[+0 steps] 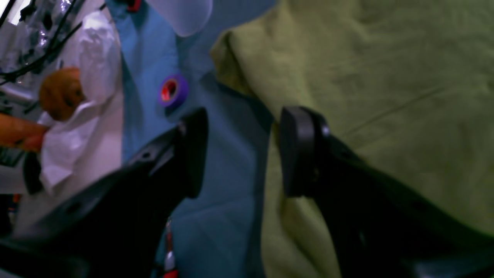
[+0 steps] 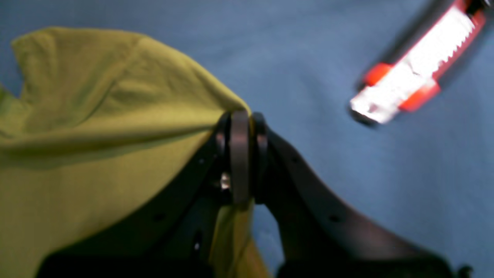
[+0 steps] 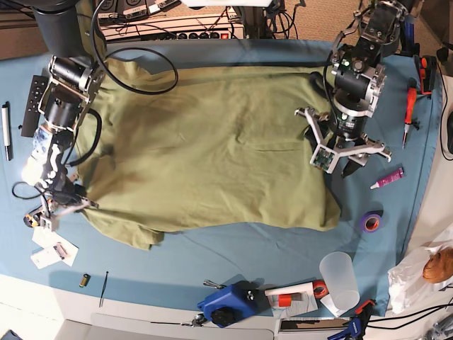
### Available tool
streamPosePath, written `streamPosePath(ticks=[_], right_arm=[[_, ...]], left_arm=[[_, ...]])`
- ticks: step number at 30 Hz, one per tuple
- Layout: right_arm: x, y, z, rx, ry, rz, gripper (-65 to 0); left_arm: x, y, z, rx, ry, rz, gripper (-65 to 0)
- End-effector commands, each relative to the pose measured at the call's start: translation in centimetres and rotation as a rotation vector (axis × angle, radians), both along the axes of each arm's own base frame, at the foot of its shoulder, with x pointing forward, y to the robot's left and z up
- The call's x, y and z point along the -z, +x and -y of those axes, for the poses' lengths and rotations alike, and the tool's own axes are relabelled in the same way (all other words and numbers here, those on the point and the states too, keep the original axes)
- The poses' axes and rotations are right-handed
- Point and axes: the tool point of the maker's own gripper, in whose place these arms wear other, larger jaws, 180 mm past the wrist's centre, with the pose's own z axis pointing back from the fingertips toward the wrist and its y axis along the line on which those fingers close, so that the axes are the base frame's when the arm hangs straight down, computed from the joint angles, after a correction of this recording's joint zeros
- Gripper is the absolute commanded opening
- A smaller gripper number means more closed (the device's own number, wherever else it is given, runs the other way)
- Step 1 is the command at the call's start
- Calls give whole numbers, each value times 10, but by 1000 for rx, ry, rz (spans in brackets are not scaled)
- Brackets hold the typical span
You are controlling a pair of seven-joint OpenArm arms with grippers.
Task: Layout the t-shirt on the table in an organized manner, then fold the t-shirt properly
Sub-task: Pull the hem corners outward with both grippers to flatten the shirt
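Observation:
The olive-green t-shirt [image 3: 212,149] lies spread across the teal table [image 3: 233,248], with rumpled edges and a corner folded over at the lower left. My right gripper [image 3: 71,202] is at the shirt's left edge, shut on a pinch of fabric [image 2: 96,135] that pulls into a taut ridge toward the right gripper [image 2: 241,154]. At the shirt's right edge my left gripper [image 3: 338,159] hangs open. In the left wrist view the left gripper [image 1: 243,154] straddles the border between the shirt [image 1: 366,96] and the table [image 1: 154,58], with nothing between its fingers.
A purple tape roll [image 3: 370,222], a clear plastic cup [image 3: 338,280], a pink marker [image 3: 388,178] and a red screwdriver [image 3: 410,106] lie right of the shirt. A red-and-white box cutter [image 2: 417,73] is near the right gripper. A blue tool [image 3: 226,303] sits at the front edge.

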Motion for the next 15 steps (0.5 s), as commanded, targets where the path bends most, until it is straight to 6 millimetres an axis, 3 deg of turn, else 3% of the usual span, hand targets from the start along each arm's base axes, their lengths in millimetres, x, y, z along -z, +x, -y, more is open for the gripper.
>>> streamPosePath(ticks=[1, 7, 10, 13, 15], right_arm=[[-29, 13, 16, 30, -24, 82, -650], [-29, 9, 22, 59, -2, 82, -650], [-28, 8, 22, 58, 0, 79, -650], [-27, 8, 22, 57, 2, 74, -650], [-27, 8, 21, 56, 2, 72, -650]], left_arm=[[-15, 7, 2, 9, -12, 55, -341], [-14, 23, 1, -1, -30, 53, -341], [8, 38, -10, -29, -12, -1, -348], [37, 58, -18, -14, 10, -87, -411], [45, 74, -26, -37, -7, -118, -427]])
